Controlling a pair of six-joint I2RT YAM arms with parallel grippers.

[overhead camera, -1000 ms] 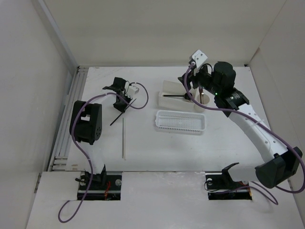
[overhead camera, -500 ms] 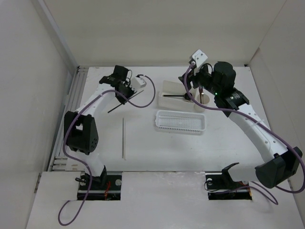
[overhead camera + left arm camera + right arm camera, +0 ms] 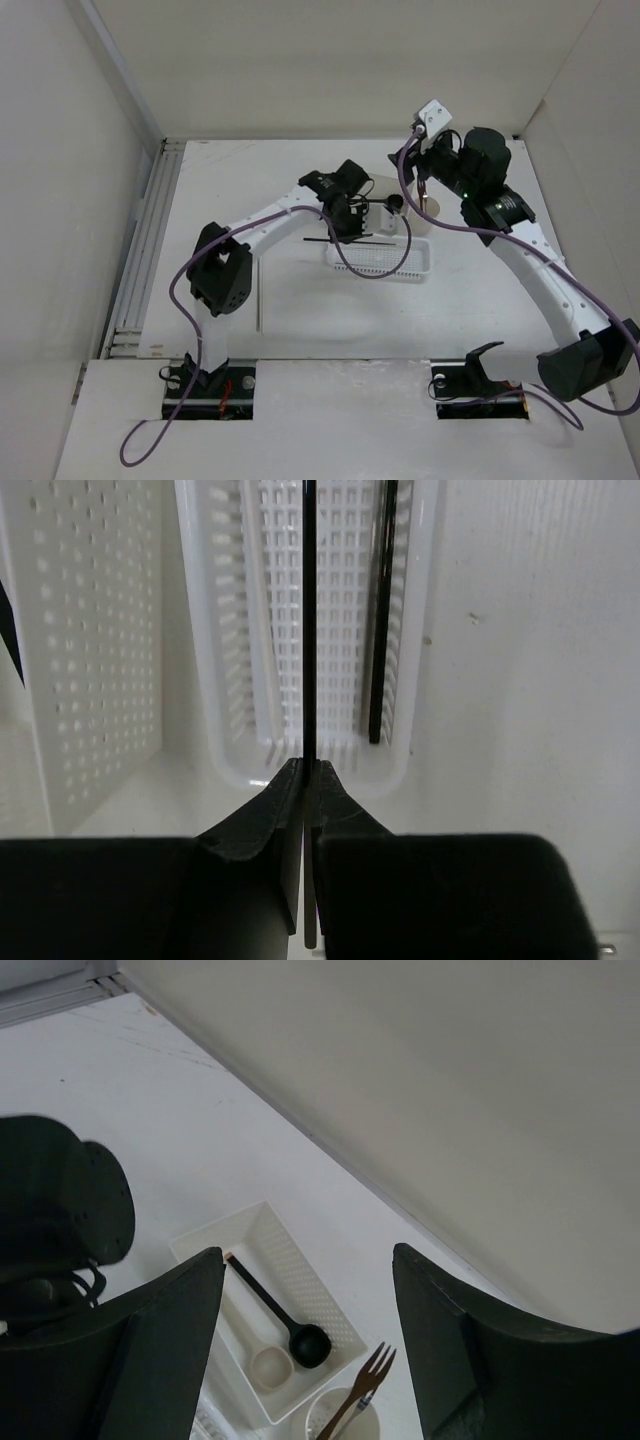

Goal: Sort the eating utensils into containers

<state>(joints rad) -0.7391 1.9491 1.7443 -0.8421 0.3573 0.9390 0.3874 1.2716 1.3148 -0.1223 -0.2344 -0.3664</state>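
My left gripper (image 3: 347, 226) (image 3: 304, 765) is shut on a thin dark chopstick (image 3: 309, 630) and holds it lengthwise above the white mesh basket (image 3: 412, 268) (image 3: 228, 765). A second dark chopstick (image 3: 380, 630) lies in the basket. My right gripper (image 3: 425, 185) (image 3: 312, 1345) is open and empty, above the cream cup (image 3: 335, 1422) with the fork (image 3: 365, 1380) in it. The white square box (image 3: 300, 1260) holds the black spoon (image 3: 285, 1320) and the beige spoon (image 3: 272, 1368). A pale chopstick (image 3: 258, 318) lies on the table at the left.
The left arm stretches across the table and covers most of the square box in the top view. The box, cup (image 3: 424, 218) and basket stand close together at the middle right. White walls enclose the table on three sides.
My left arm has swung from the far left of the table to the right, carrying the dark chopstick over the basket. My right gripper has shifted slightly right.
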